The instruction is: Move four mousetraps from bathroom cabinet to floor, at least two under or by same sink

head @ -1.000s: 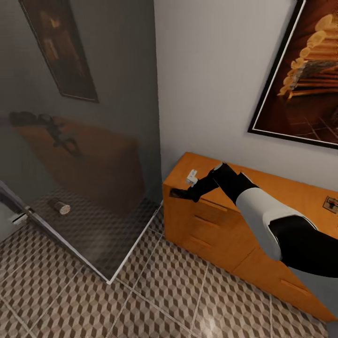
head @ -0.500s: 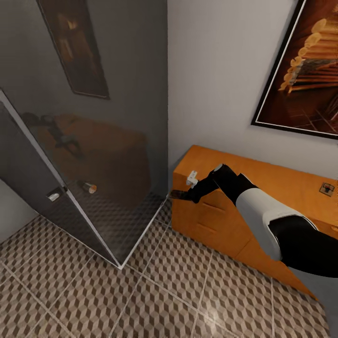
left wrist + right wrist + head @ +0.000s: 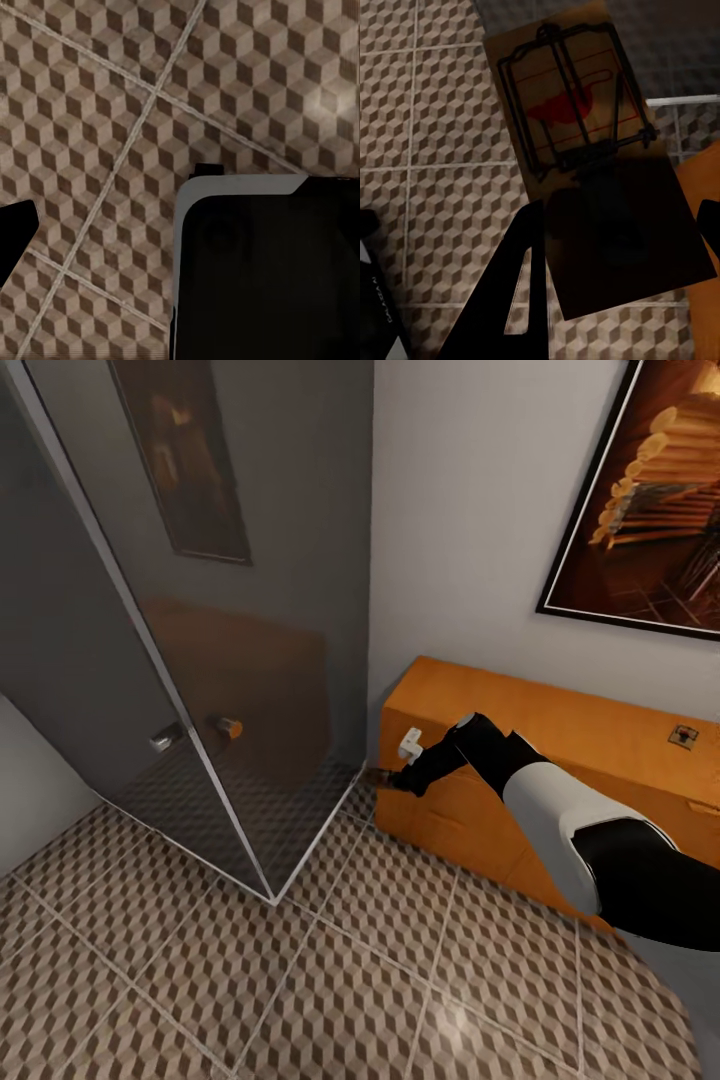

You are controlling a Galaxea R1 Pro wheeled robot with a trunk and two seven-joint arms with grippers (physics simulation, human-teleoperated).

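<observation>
My right gripper [image 3: 385, 777] is shut on a mousetrap [image 3: 377, 774], held just off the left end of the orange cabinet [image 3: 560, 730], above the bathroom floor [image 3: 330, 980]. The right wrist view shows this mousetrap [image 3: 577, 112] close up: a tan board with dark spring bars and a red mark, clamped at one end, with cube-patterned tiles below it. A second mousetrap [image 3: 684, 735] lies on the cabinet top at the far right. In the left wrist view, one dark fingertip [image 3: 16, 231] shows at the picture's edge over the floor tiles [image 3: 112, 90]. The sink is out of view.
A grey glass shower enclosure [image 3: 250, 660] stands at the left, its corner post [image 3: 272, 895] reaching the floor close to the cabinet's end. A framed picture [image 3: 650, 510] hangs above the cabinet. The robot's black body [image 3: 270, 270] shows in the left wrist view. Open tiles lie in front.
The whole head view has shifted, so the camera has moved. My right gripper still holds the mousetrap and now sits beside the cabinet's left front corner.
</observation>
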